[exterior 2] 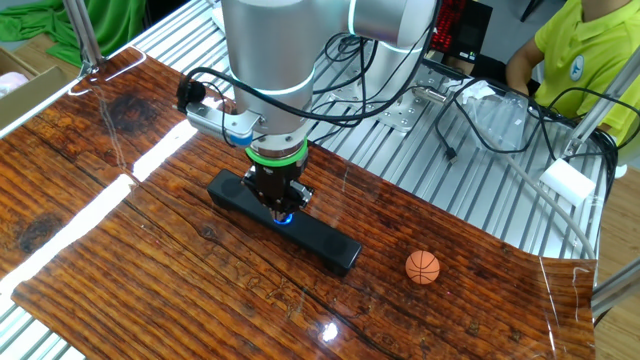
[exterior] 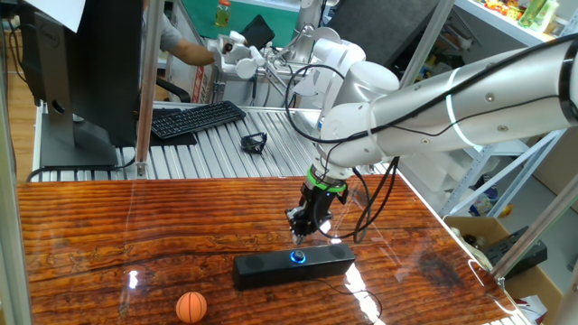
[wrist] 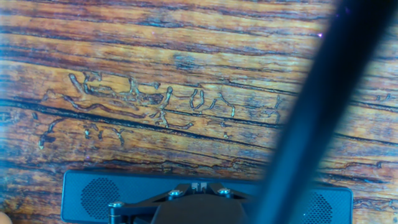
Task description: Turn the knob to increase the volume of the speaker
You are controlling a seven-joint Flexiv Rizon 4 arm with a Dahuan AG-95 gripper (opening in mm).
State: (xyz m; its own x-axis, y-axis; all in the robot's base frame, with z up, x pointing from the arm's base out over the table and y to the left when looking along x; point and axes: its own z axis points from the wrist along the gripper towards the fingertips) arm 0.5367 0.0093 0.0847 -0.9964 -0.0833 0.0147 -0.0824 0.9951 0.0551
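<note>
Black two-finger gripper (exterior: pixel 301 231) on a white arm with a green wrist ring: pointed straight down over the centre of the speaker, fingertips just above or at the dial; whether the fingers are apart or closed on it cannot be told from any view.

Small round knob ringed with glowing blue light (exterior: pixel 297 256): set in the middle of the speaker, directly beneath the fingertips; in the other fixed view only a blue glow shows under the gripper (exterior 2: pixel 279 203).

Long, low, black rectangular speaker (exterior: pixel 262 268): lying flat on the glossy brown wood-grain worktop (exterior: pixel 108 235), roughly mid-table, with a thin cable trailing from one long side. In the hand view its grille face (wrist: pixel 102 194) fills the lower edge.

Small orange basketball-patterned ball (exterior: pixel 191 307): on the worktop, apart from one end of the speaker, near a table edge.

Black computer keyboard (exterior: pixel 196 118): on the ribbed metal surface beyond the worktop's far edge.
</note>
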